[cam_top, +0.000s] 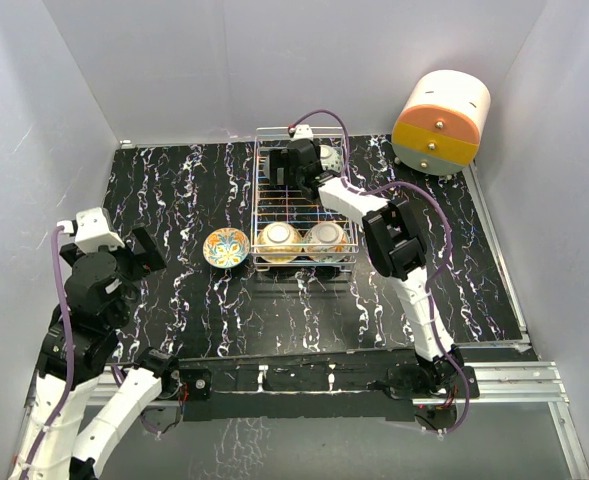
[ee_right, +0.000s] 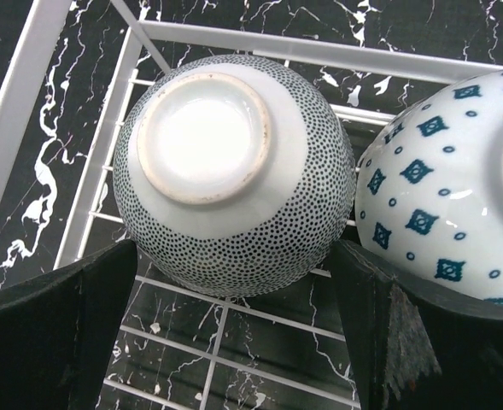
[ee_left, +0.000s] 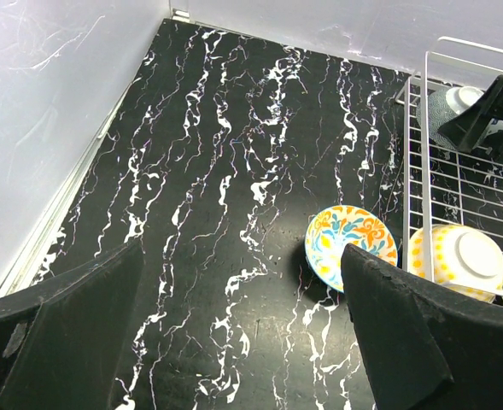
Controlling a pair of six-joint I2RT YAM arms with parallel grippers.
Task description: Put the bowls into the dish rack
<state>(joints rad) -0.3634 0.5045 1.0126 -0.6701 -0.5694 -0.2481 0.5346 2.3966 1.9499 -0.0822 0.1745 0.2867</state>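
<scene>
A dotted bowl point(ee_right: 234, 162) is lying upside down in the dish rack point(ee_right: 319, 51), pale foot ring facing up, a diamond-patterned bowl point(ee_right: 439, 188) sitting just beside it on the right. The right tool point(ee_right: 234, 256) is standing spread wide, its fingers flanking the dotted bowl

The dotted bowl point(ee_right: 234, 213) and the diamond-patterned bowl point(ee_right: 439, 188) at right are glossy glazed ceramic; the dotted one's foot ring point(ee_right: 264, 141) looks matt. The dish rack point(ee_right: 319, 53) is smooth pale-coated metal wire. The desk point(ee_left: 234, 171) is smooth, black marble-look. The right hand point(ee_right: 234, 248) has matt black, rough-edged fingers point(ee_right: 55, 333).
</scene>
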